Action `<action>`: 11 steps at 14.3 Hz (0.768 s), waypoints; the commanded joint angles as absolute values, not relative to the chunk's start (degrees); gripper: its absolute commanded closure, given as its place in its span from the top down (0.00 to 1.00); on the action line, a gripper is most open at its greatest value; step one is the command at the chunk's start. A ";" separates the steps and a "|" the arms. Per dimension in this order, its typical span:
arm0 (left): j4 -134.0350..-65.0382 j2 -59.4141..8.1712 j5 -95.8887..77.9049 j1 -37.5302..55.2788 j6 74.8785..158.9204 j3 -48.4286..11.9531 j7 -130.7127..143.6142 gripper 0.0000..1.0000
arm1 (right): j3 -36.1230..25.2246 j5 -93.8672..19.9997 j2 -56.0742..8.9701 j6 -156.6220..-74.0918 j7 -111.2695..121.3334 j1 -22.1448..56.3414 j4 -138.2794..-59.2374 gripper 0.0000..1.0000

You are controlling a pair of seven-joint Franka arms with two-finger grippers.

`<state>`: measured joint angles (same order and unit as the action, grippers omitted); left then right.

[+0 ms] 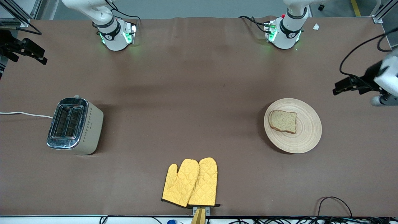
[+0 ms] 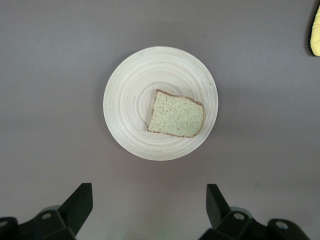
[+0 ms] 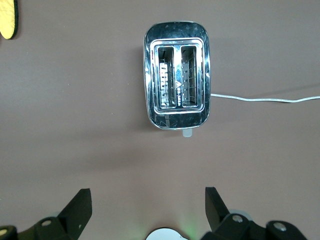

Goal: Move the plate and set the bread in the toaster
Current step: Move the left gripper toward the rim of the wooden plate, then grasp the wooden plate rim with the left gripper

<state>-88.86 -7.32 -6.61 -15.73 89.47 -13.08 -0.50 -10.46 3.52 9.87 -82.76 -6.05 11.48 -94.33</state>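
Observation:
The round beige plate [image 1: 306,141] lies toward the left arm's end of the table with the slice of brown bread [image 1: 283,121] flat on it. From above, the left wrist view shows the plate [image 2: 130,100] and the bread [image 2: 176,114]. My left gripper [image 1: 339,87] hangs open and empty over bare table beside the plate, its fingers spread wide [image 2: 150,200]. The toaster [image 1: 73,126] stands toward the right arm's end, both slots empty [image 3: 176,75]. My right gripper [image 1: 40,56] hangs open and empty over bare table beside the toaster [image 3: 148,200].
Two yellow oven mitts [image 1: 191,183] lie near the table's front edge, midway between the arms. The toaster's white cord [image 1: 25,114] runs off the right arm's end of the table. Loose cables [image 1: 334,202] lie at the front edge near the left arm's end.

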 commanded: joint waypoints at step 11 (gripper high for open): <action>-87.63 -44.63 -30.58 -35.51 94.48 -13.71 -30.85 1.00 | -10.46 2.90 9.67 -82.88 -6.33 11.43 -94.13 1.00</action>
<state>-88.64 -43.54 -28.61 -35.95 95.12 -13.36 -30.53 -10.44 3.52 9.82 -82.77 -6.05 11.49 -94.33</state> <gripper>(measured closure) 0.000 0.000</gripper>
